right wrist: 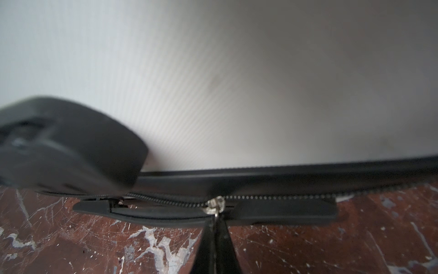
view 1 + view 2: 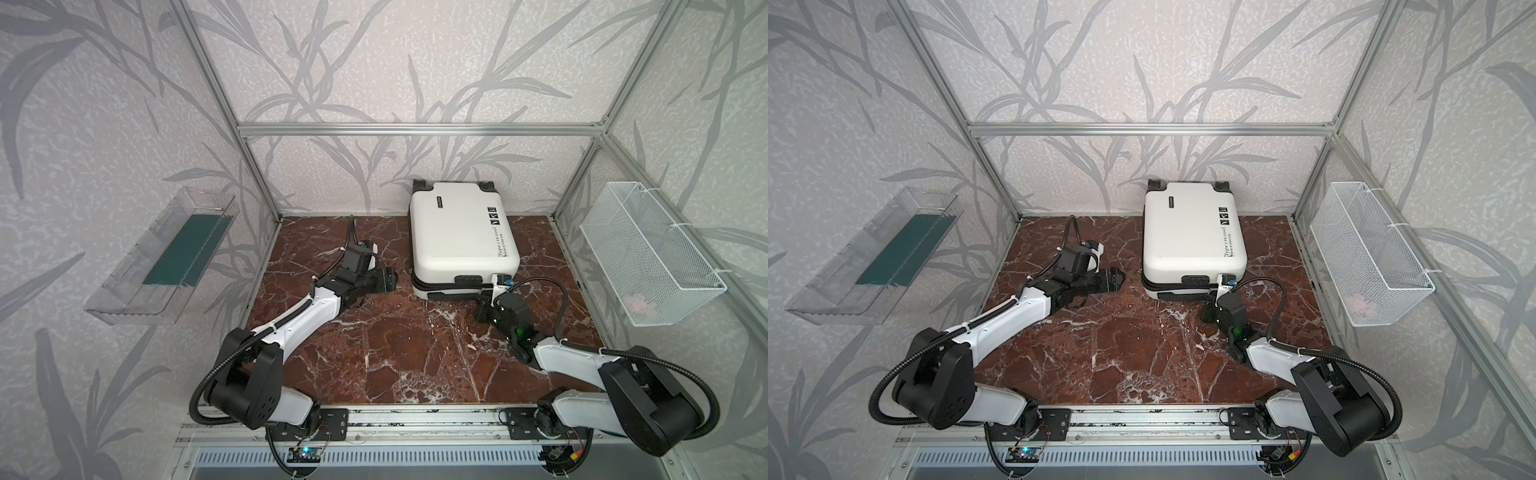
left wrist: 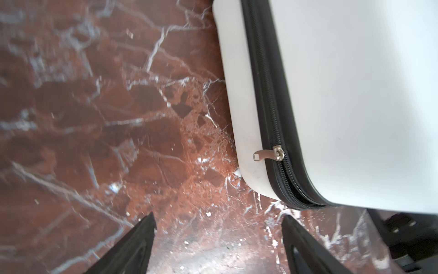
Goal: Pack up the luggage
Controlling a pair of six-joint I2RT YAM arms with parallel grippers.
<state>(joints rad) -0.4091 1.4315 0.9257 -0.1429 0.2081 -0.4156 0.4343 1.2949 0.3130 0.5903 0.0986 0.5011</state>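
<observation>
1. Marble tabletop [image 2: 386, 357]. Bare, open stretch in front of the luggage [image 2: 457, 237], between the two arms.
2. Right gripper [image 2: 483, 300]. At the luggage's near edge, toward its right corner. In the wrist view its fingers [image 1: 208, 237] are clenched on the zipper pull, which is hidden between them. Only the slider [image 1: 215, 204] shows above.
3. Left gripper [image 2: 390, 279]. Just off the luggage's left side, near its front corner, not touching. It is released, fingers spread over bare marble. The wrist view cuts off all but the fingertips [image 3: 144, 227].
4. Luggage. Lies flat and closed on the tabletop, printed shell up, wheels [image 2: 420, 185] toward the back wall. A second slider [image 3: 277, 152] sits on its left side, tab loose against the lower shell. The handle [image 1: 71, 142] is blurred.
5. Clear tray [image 2: 124, 291]. On the wall well left of the luggage, holding a dark green sheet [image 2: 187, 249].
6. Wire basket [image 2: 648, 257]. On the wall right of the luggage. The pale pink thing [image 2: 639, 305] inside is too faint to name.
</observation>
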